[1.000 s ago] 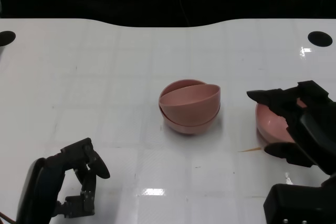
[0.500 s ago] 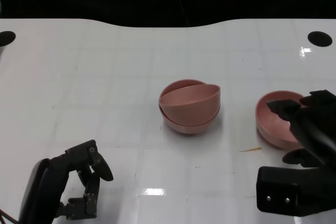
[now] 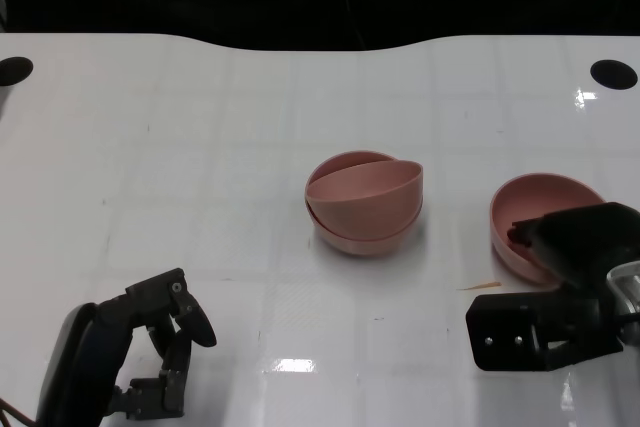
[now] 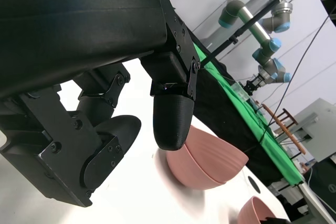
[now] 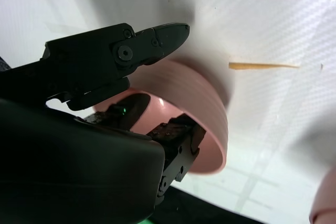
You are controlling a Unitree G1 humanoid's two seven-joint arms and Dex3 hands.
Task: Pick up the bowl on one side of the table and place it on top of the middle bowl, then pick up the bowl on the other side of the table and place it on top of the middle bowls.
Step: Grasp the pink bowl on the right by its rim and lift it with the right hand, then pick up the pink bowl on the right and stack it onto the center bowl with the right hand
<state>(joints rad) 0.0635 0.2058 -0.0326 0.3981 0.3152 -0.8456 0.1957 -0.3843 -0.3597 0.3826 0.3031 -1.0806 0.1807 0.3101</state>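
Two pink bowls point(image 3: 364, 202) sit stacked at the table's middle, the upper one tilted in the lower; the left wrist view shows the stacked bowls point(image 4: 205, 156) too. A third pink bowl point(image 3: 545, 212) rests on the table at the right. My right hand point(image 3: 575, 247) is at its near rim. In the right wrist view the right hand point(image 5: 94, 61) straddles the rim of this bowl point(image 5: 205, 103): one finger stands off the outer wall, and others reach inside. My left hand point(image 3: 150, 347) rests at the lower left, holding nothing, fingers loosely bent.
A thin tan sliver point(image 3: 478, 287) lies on the white table point(image 3: 200, 147) just left of the right bowl. Two dark holes point(image 3: 612, 73) mark the table's far corners. A black backdrop lies behind the far edge.
My right hand has drawn back and down to the right bowl's near rim, uncovering most of the bowl. The left hand and the stacked bowls have stayed put.
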